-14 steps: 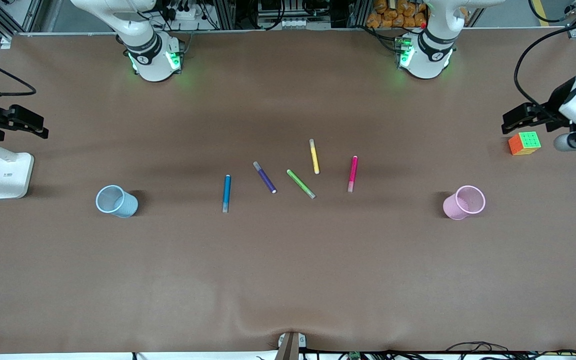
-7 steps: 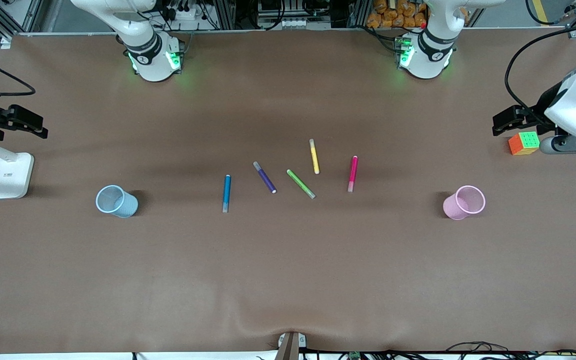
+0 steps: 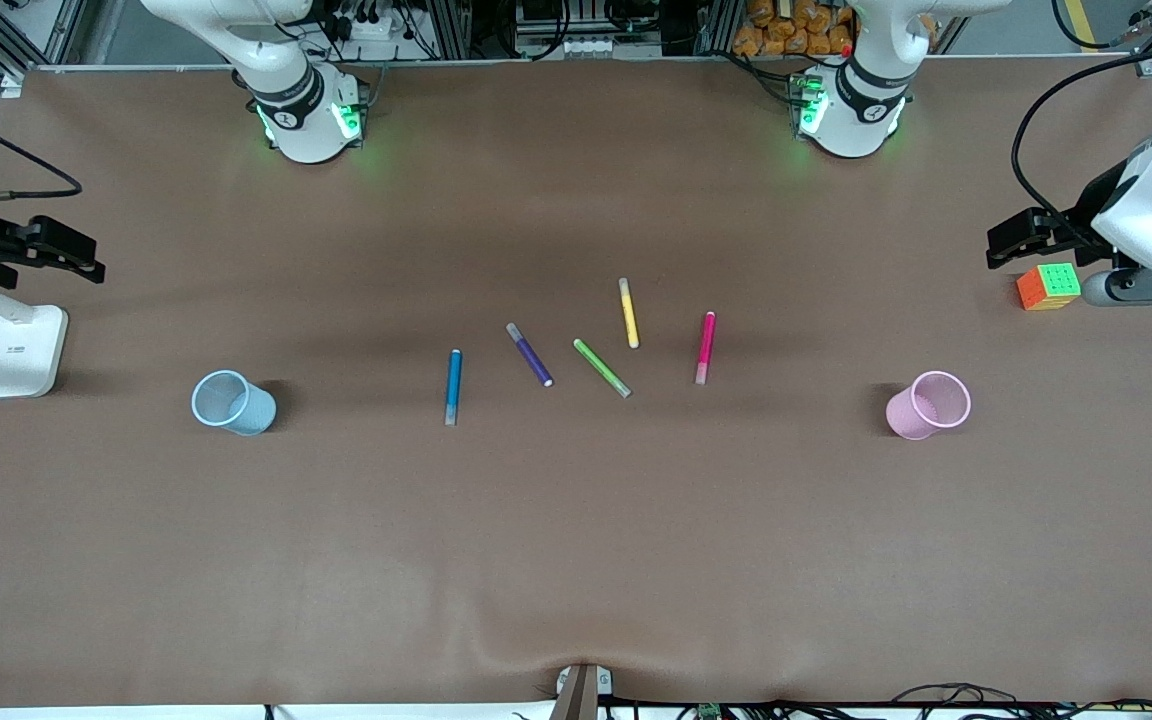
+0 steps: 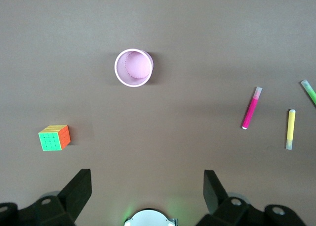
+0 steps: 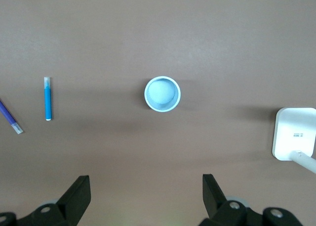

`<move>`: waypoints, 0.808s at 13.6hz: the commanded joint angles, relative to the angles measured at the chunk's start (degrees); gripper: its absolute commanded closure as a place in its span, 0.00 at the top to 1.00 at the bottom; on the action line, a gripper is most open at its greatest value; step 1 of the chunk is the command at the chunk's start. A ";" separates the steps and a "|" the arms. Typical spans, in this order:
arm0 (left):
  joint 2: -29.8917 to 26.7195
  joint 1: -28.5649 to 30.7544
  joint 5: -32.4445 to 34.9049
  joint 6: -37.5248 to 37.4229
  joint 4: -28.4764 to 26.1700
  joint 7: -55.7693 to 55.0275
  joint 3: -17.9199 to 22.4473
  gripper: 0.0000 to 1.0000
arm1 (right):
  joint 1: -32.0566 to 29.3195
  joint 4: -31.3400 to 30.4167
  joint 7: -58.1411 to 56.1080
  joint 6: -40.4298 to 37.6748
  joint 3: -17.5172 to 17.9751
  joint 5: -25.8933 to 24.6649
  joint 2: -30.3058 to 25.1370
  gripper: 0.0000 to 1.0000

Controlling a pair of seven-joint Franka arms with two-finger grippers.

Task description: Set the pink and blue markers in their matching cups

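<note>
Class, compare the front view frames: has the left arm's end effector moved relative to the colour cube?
Hardly. The left end effector has stayed almost where it was relative to the colour cube; earlier, as now, it was well above the cube's top.

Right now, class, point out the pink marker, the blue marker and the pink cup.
pink marker (image 3: pixel 705 345): front view, middle of its barrel.
blue marker (image 3: pixel 453 383): front view, middle of its barrel.
pink cup (image 3: pixel 911 418): front view, its outer wall.
</note>
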 commanded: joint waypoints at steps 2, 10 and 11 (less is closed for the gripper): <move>0.12 -0.17 0.71 -1.15 0.97 -0.87 -0.11 1.00 | 0.64 -0.53 0.23 0.02 0.04 -0.15 -0.19 1.00; 0.91 -0.61 0.01 -0.54 1.14 -1.13 -0.11 1.00 | 0.99 -1.23 0.31 0.72 0.04 -0.15 -0.19 1.00; 1.52 -0.88 0.01 -0.54 1.14 -1.13 -0.29 1.00 | 1.51 -1.50 0.31 0.29 0.04 -0.15 -0.19 1.00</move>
